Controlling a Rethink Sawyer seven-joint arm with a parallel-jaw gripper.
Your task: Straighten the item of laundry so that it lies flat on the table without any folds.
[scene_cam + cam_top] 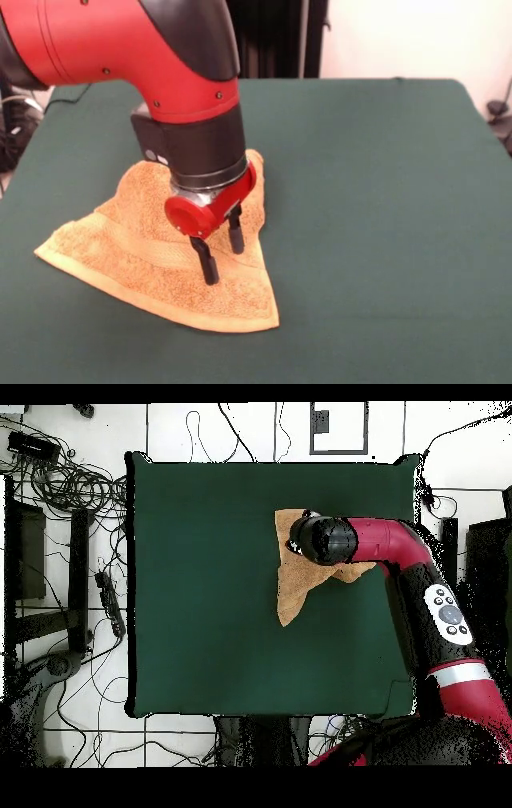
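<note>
The golden-orange towel [136, 252] lies on the dark green table [384, 208] in a roughly triangular, folded shape, with a woven band across it. My gripper [222, 254] points down over the towel's right part. It is open, its two black fingers [210, 268] spread apart with nothing between them, and their tips are several centimetres above the cloth. From overhead, the towel [291, 592] sits toward the right side of the table [200, 584]. The arm's wrist [322, 539] covers its upper part and hides the gripper.
The red arm [400, 564] reaches in over the table's right edge in the overhead view. Tangled cables [70, 484] and dark equipment lie on the floor to the left of the table. Green cloth stretches wide on every side of the towel.
</note>
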